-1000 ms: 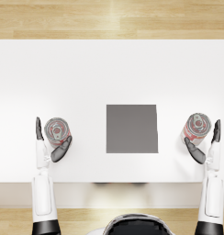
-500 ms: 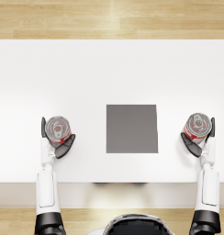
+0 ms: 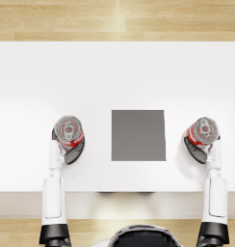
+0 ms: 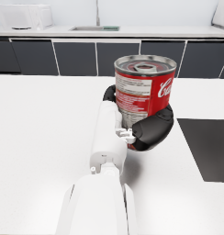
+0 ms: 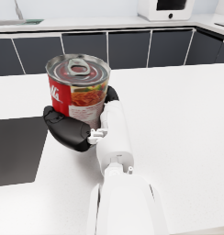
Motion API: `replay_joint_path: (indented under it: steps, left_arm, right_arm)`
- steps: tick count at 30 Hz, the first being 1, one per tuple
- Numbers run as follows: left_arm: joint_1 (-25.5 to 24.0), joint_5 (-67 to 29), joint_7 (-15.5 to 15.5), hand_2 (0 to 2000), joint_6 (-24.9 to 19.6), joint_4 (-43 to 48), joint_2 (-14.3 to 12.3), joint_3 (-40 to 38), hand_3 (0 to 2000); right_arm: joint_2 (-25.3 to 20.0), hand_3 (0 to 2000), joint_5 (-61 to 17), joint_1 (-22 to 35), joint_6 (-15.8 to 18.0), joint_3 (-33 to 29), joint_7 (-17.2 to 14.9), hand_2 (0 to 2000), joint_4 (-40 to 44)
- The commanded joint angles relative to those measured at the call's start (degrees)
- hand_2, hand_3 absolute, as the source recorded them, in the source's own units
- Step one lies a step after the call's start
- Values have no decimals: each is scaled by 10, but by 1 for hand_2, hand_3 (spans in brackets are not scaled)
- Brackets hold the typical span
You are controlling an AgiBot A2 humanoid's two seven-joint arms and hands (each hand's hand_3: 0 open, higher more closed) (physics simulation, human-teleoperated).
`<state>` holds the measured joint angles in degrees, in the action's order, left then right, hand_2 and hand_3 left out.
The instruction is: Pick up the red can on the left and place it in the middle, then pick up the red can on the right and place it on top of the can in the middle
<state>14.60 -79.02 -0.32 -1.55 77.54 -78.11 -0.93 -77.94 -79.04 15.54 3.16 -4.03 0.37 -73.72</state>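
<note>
The left red can stands left of the dark grey square mat. My left hand grips it, dark fingers wrapped around its lower wall. In the left wrist view the left red can is upright in that left hand, its base hidden, with the mat beside it. The right red can stands right of the mat, held by my right hand. The right wrist view shows the right red can upright in that right hand, next to the mat. Whether either can is off the table I cannot tell.
The white table stretches far behind the cans; its front edge runs under my forearms. A dark kitchen counter with a sink and a white microwave lies beyond the table.
Both arms have reached forward and inward. Both hands, earlier spread beside the cans, now wrap around them. Both cans have shifted slightly toward the mat.
</note>
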Motion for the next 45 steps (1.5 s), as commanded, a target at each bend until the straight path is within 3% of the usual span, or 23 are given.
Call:
replay_joint_path:
  steps: [1, 6, 13, 16, 18, 20, 21, 22, 23, 24, 25, 30, 31, 32, 34, 35, 37, 39, 40, 42, 45]
  left_arm:
    - [29, 0, 0, 2000, 1, 58, -7, 69, 1520]
    - [77, 0, -1, 2000, 1, 19, -39, 169, 1520]
    - [135, 0, -7, 2000, 2, -68, -82, 248, 1520]
    - [159, 0, -87, 2000, 1, -137, -100, 270, 1520]
    - [174, 0, -115, 2000, -1, -184, -111, 275, 1520]
    - [181, 0, -128, 2000, -5, -222, -118, 280, 1520]
    - [220, 0, -132, 2000, -6, -248, -72, 395, 1520]
    - [200, 0, -136, 2000, -8, -266, -113, 309, 1520]
    - [203, -1, -142, 2000, -9, -283, -116, 310, 1520]
    - [231, 0, -150, 2000, -8, -296, -82, 403, 1520]
    - [212, 0, -158, 2000, -7, -301, -111, 331, 1520]
    - [200, -1, -189, 2000, -11, -301, -112, 312, 1520]
    - [196, -1, -191, 639, -13, -295, -111, 308, 1193]
    - [187, -1, -192, 0, -14, -279, -108, 305, 867]
    - [173, 0, -194, 0, -2, -242, -102, 294, 213]
    - [159, 0, -195, 0, 7, -211, -96, 286, 0]
    - [118, 0, -184, 0, 23, -117, -76, 267, 0]
    - [80, 0, -120, 0, 31, -40, -59, 243, 0]
    - [61, 0, -85, 0, 27, -1, -51, 226, 0]
    - [30, 0, -42, 0, 21, 59, -40, 188, 0]
    - [-8, 0, -13, 0, 18, 115, -30, 132, 0]
  right_arm:
    - [-1, 1520, 0, 10, 0, 24, 0, 2000, -94]
    - [-6, 1520, 0, 17, 10, 46, 0, 2000, -167]
    - [-18, 1520, 0, 49, 19, 74, 0, 2000, -189]
    - [-22, 1520, 0, 52, 20, 85, 0, 2000, -207]
    - [-24, 1520, 0, 52, 22, 86, 0, 2000, -217]
    - [-26, 1520, 0, 51, 22, 89, 0, 2000, -230]
    - [-27, 1520, 0, 53, 22, 92, 0, 2000, -236]
    - [-29, 1520, 0, 56, 22, 95, 0, 2000, -238]
    - [-30, 1520, 0, 57, 23, 97, 0, 2000, -243]
    - [-32, 1520, 0, 62, 23, 102, 0, 2000, -246]
    - [-35, 1520, 0, 68, 23, 107, 0, 2000, -245]
    - [-52, 1520, 0, 102, 23, 139, 0, 2000, -232]
    - [-56, 1520, 0, 108, 23, 148, 0, 2000, -226]
    - [-61, 1520, 0, 117, 23, 156, 0, 2000, -220]
    - [-69, 1520, 0, 130, 24, 167, 0, 2000, -212]
    - [-73, 1520, 0, 137, 24, 171, 0, 2000, -206]
    - [-82, 1520, 0, 153, 30, 177, 0, 2000, -195]
    - [-88, 1520, 0, 162, 31, 181, 0, 2000, -189]
    - [-92, 1520, 0, 169, 31, 183, -15, 2000, -183]
    - [-98, 1520, 0, 180, 27, 186, -74, 2000, -166]
    - [-105, 1520, 0, 190, 19, 200, -128, 2000, -152]
